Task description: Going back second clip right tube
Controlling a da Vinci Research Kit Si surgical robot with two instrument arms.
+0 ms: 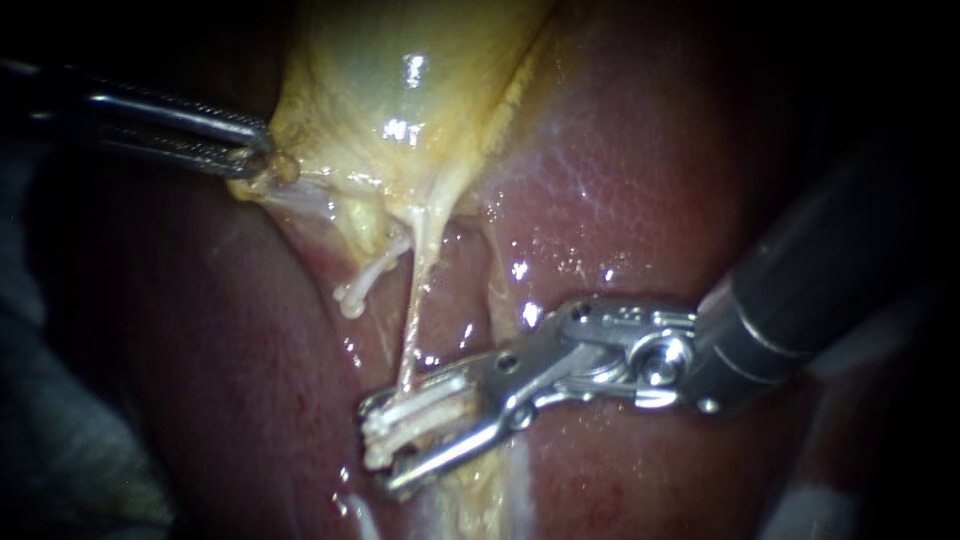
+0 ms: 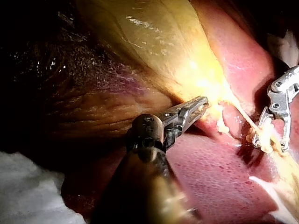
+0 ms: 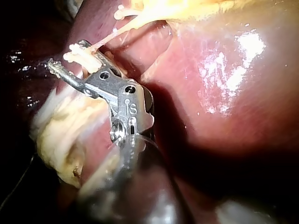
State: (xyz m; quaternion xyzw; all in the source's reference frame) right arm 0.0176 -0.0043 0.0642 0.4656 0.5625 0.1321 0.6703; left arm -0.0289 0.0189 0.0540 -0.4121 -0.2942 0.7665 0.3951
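Note:
The pale yellow gallbladder (image 1: pixel 400 80) hangs over the red liver (image 1: pixel 640 180). From it a thin pale tube (image 1: pixel 415 300) runs down to my right instrument (image 1: pixel 380 445). Its jaws stand open around the tube, with white clips (image 1: pixel 415 415) lying between them. A shorter whitish tube (image 1: pixel 360 285) ends to the left of it. My left instrument (image 1: pixel 262 150) is shut on the gallbladder's edge at the upper left and holds it taut. The right wrist view shows the open jaws (image 3: pixel 65 55) around the clips (image 3: pixel 77 58). The left wrist view shows my left instrument's jaws (image 2: pixel 201 105) on the gallbladder (image 2: pixel 163 42).
Yellowish fatty tissue (image 3: pixel 60 130) lies beside and under my right instrument's jaws. White gauze (image 2: pixel 28 191) lies beside my left instrument's shaft. A pale patch (image 1: pixel 800 500) shows below the right shaft. Liver surrounds the tubes on both sides.

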